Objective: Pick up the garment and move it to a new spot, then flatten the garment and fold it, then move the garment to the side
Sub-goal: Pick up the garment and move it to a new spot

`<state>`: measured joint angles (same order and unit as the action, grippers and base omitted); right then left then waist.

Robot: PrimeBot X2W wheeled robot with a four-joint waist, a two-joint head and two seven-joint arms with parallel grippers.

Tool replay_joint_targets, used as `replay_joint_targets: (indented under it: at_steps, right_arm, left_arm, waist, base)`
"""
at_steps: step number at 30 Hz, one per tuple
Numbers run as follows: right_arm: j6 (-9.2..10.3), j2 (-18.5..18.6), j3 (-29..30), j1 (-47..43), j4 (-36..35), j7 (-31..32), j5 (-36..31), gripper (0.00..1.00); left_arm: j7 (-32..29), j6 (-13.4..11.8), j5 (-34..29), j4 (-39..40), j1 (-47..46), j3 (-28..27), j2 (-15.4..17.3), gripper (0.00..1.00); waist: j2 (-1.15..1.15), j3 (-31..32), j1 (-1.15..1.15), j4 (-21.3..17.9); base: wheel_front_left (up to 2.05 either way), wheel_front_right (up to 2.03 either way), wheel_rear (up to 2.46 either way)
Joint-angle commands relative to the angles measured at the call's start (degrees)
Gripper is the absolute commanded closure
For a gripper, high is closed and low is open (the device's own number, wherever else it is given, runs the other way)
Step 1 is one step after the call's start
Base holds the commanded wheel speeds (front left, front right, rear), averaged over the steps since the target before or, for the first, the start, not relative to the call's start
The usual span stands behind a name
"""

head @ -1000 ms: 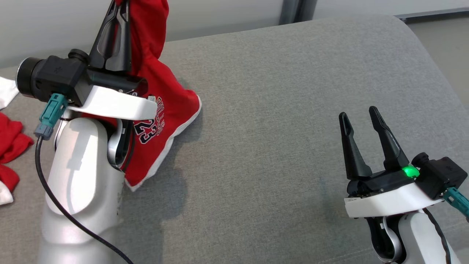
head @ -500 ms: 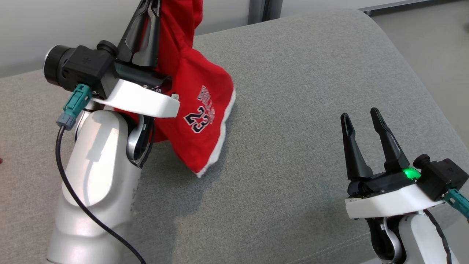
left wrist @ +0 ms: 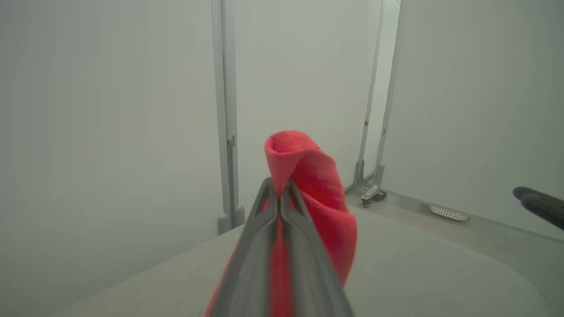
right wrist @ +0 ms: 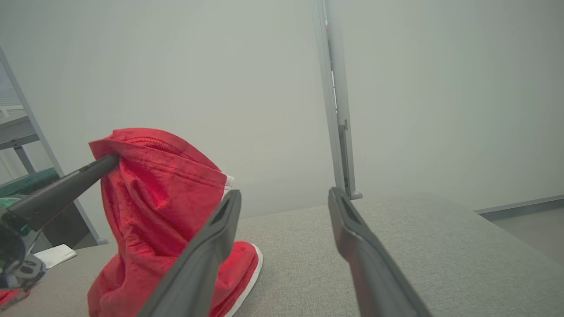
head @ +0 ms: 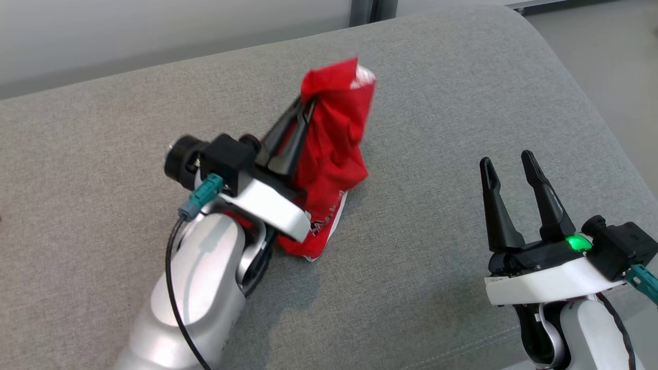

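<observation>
Grey cushion [head: 442,77] is spreading beneath both arms. Near the cushion's middle the left gripper [head: 304,105] is pinching the red garment [head: 336,139] by its top fold, holding it up while its white-trimmed hem is resting on the cushion. Toward the cushion's right edge the right gripper [head: 505,158] is hovering, jaws spread, empty.

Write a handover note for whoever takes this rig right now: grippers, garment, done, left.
Left gripper: shut on the top of the red fabric garment with white trim, holding it up; its lower end rests on the grey upholstered cushion.
Right gripper: open, empty, off to the garment's right.
Done: garment picked up.
Left: set down, flatten, fold, move aside.
</observation>
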<state>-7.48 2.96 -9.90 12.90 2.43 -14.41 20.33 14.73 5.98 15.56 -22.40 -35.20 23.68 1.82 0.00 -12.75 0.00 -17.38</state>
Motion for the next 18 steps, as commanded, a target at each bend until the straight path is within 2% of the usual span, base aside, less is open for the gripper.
replay_joint_targets:
  at_steps: [1, 2, 3, 4, 5, 6, 13, 18]
  right_arm:
    - [-0.01, -0.1, -1.0, 0.5, -1.6, -0.6, 0.4, 0.0]
    - [-0.01, -0.1, -1.0, 0.5, -1.5, -0.6, 0.4, 0.0]
    - [-0.01, -0.1, -1.0, 0.6, -1.4, -0.6, 0.3, 0.0]
    - [-0.01, -0.1, -1.0, 0.6, -1.3, -0.6, 0.3, 0.0]
    - [-0.01, -0.1, -0.9, 0.6, -1.3, -0.6, 0.2, 0.0]
    - [-0.01, -0.1, -0.8, 0.7, -1.2, -0.6, 0.2, 0.0]
    - [-0.01, -0.1, -1.3, 0.6, -0.5, -0.6, 0.0, 0.0]
    - [-0.01, -0.1, -1.0, 0.1, -0.2, -0.6, -0.2, 0.0]
  left_arm:
    - [0.3, -0.5, 0.9, 1.0, -0.4, -1.0, 1.1, 1.0]
    - [0.3, -0.5, 1.5, 0.2, 0.2, -0.1, 1.1, 0.95]
    - [0.3, -0.5, 2.1, -0.6, 0.7, 0.8, 1.1, 0.78]
    - [0.3, -0.5, 2.6, -1.3, 1.1, 1.6, 1.1, 0.69]
    - [0.3, -0.5, 3.0, -1.9, 1.4, 2.3, 1.1, 0.51]
    - [0.3, -0.5, 3.4, -2.3, 1.7, 2.9, 1.1, 0.0]
    - [0.3, -0.1, 6.1, -4.2, 2.6, 5.4, 1.1, 0.0]
    - [0.3, -0.9, 7.7, -2.3, 3.0, 4.4, 1.1, 0.0]
  waist:
    - [0.0, -0.1, 0.0, 0.1]
    - [0.0, -0.1, 0.0, 0.3]
    - [0.0, -0.1, 0.0, 0.4]
    - [0.0, -0.2, 0.0, 0.6]
    - [0.0, -0.2, 0.0, 0.8]
    - [0.0, -0.2, 0.0, 1.0]
    - [0.0, 0.1, 0.0, 2.5]
    - [0.0, 1.3, 0.0, 4.2]
  base:
    - [0.0, 0.0, 0.0]
    - [0.0, 0.0, 0.0]
    - [0.0, 0.0, 0.0]
    - [0.0, 0.0, 0.0]
    - [0.0, 0.0, 0.0]
    - [0.0, 0.0, 0.0]
    - [0.0, 0.0, 0.0]
    - [0.0, 0.0, 0.0]
